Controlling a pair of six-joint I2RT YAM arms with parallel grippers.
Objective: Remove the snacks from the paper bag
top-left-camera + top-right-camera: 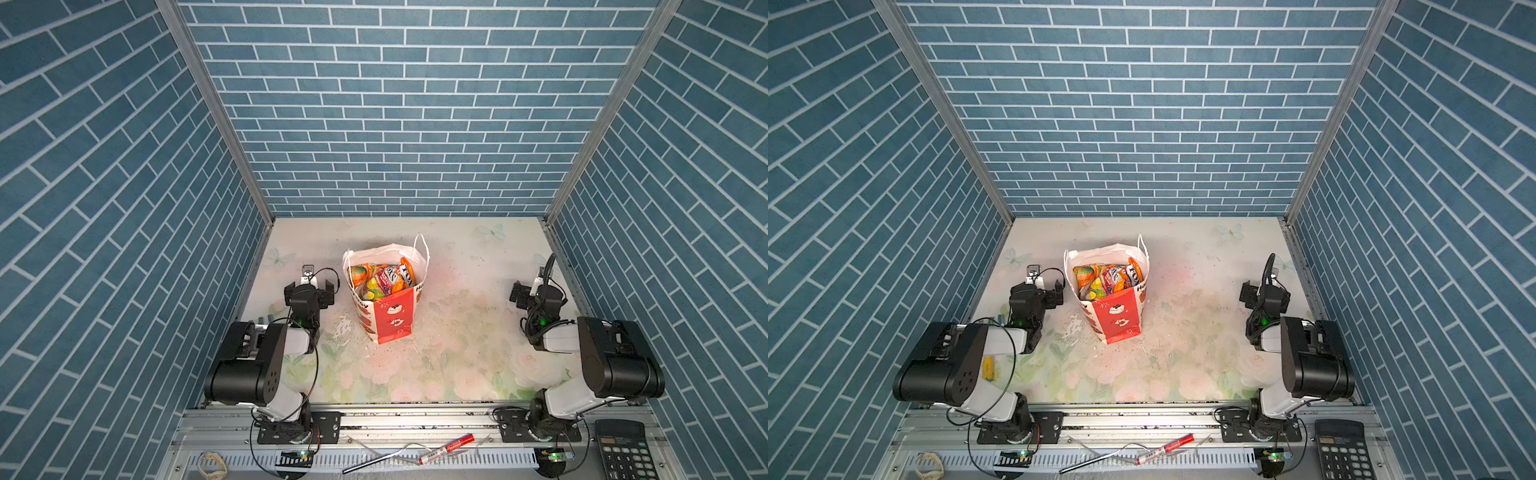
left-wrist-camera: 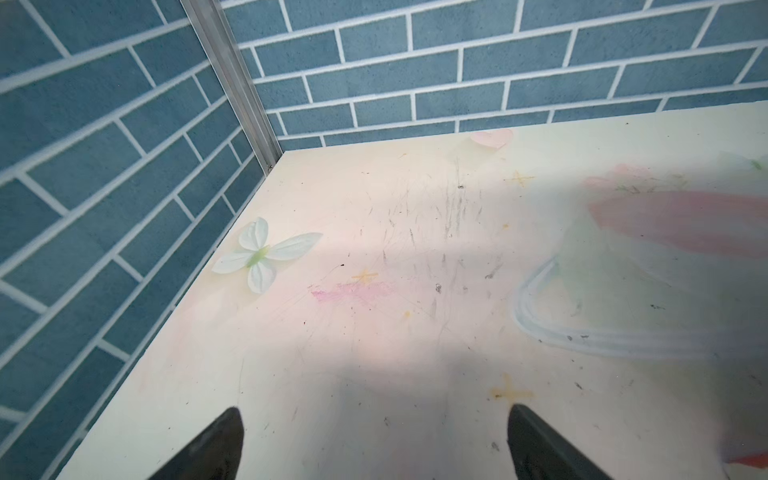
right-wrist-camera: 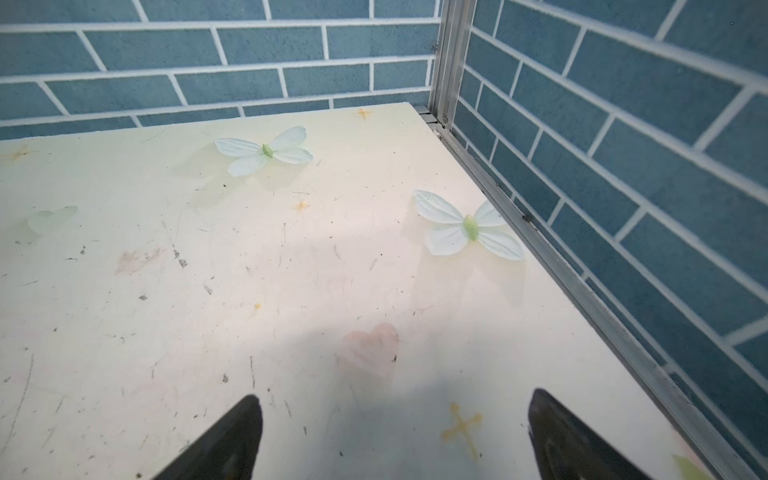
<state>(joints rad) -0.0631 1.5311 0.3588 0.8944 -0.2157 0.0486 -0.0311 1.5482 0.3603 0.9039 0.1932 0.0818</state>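
I read "FOX" on an orange packet (image 1: 407, 272) at two o'clock inside the paper bag (image 1: 392, 316). The bag's white face shows "Ha"; the rest blurs.

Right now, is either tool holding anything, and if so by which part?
Nothing is held. The left tool and right tool are open and empty.

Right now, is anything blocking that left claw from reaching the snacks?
Only the bag itself. The snacks lie inside the paper bag, so its white wall stands between them and the open left gripper beside it. The bag's mouth is open; nothing covers it.
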